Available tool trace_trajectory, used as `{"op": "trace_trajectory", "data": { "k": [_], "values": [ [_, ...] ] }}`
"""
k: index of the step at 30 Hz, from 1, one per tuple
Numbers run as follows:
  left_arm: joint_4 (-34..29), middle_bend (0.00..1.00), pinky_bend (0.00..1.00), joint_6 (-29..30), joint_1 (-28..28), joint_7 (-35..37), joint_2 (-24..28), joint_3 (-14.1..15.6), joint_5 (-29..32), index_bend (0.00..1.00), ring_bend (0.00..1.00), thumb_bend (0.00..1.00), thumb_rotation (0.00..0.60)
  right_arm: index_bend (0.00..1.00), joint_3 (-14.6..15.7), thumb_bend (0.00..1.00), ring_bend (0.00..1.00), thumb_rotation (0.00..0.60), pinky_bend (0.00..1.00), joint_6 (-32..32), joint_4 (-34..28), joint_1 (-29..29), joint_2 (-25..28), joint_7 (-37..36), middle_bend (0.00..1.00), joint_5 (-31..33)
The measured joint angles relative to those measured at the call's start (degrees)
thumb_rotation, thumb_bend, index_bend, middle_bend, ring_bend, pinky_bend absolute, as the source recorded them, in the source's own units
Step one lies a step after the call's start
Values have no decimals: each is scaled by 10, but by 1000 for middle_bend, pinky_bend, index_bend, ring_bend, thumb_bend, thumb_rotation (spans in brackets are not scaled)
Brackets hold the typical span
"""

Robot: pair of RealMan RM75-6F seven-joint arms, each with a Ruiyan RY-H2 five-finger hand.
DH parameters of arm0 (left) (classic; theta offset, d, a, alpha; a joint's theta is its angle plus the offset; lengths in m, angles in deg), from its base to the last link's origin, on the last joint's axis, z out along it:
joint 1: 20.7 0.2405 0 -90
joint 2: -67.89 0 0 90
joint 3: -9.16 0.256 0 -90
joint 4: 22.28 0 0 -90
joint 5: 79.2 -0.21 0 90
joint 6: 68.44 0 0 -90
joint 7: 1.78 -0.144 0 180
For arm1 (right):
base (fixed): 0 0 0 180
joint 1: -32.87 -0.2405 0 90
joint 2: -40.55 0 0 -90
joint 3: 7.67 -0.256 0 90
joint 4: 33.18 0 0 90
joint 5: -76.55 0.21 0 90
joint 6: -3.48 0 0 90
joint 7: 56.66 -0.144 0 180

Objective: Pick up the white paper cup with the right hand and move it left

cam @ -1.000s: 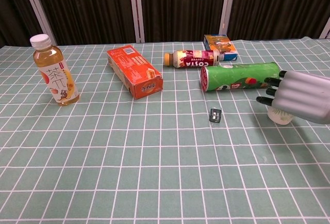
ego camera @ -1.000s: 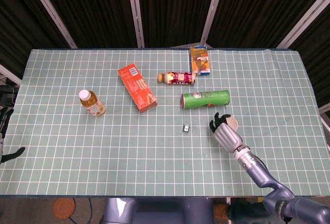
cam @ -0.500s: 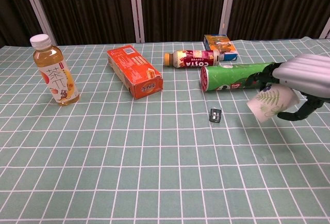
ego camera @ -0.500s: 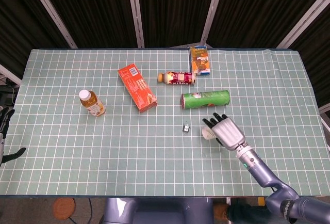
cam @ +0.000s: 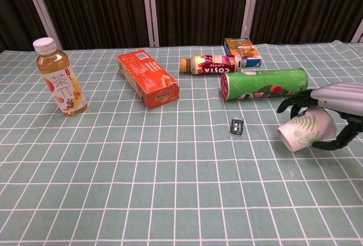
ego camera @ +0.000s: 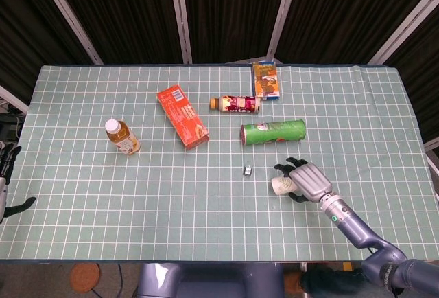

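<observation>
White paper cup tipped on its side, closed base facing left, leaf print showing on its wall; gripped by the right hand, dark fingers curled over the top and thumb hooked beneath. Held just in front of the green chip can and toward its right end, apart from it; whether lifted clear of the desk cannot be told. Seen from the head view as a pale shape at the fingertips of the right hand, near side of the green chip can. Small dark clip lying left of the cup, in front of the can's left end, not touching either. Behind the can, a coffee bottle lying on its side, and further back to the right a small carton. Left of the can, an orange box lying flat at an angle. Well left of that, a tea bottle standing upright. Left hand only partly visible at the left edge of the head view, off the desk; hand open.
</observation>
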Motion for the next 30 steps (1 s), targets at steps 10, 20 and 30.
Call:
{"op": "trace_trajectory", "data": {
  "k": [10, 20, 30],
  "values": [
    [-3, 0, 0, 0, 1, -1, 1, 2, -4, 0, 0, 0, 600, 31, 15, 93, 0, 600, 0, -15, -4, 1, 14, 90, 0, -19],
    [-8, 0, 0, 6, 3, 2, 5, 2, -8, 0, 0, 0, 600, 29, 25, 52, 0, 600, 0, -65, -73, 21, 32, 367, 0, -50],
    [-10, 0, 0, 3, 4, 5, 8, 2, -4, 0, 0, 0, 600, 30, 15, 55, 0, 600, 0, -50, -125, 31, 0, 647, 0, -14]
  ]
}}
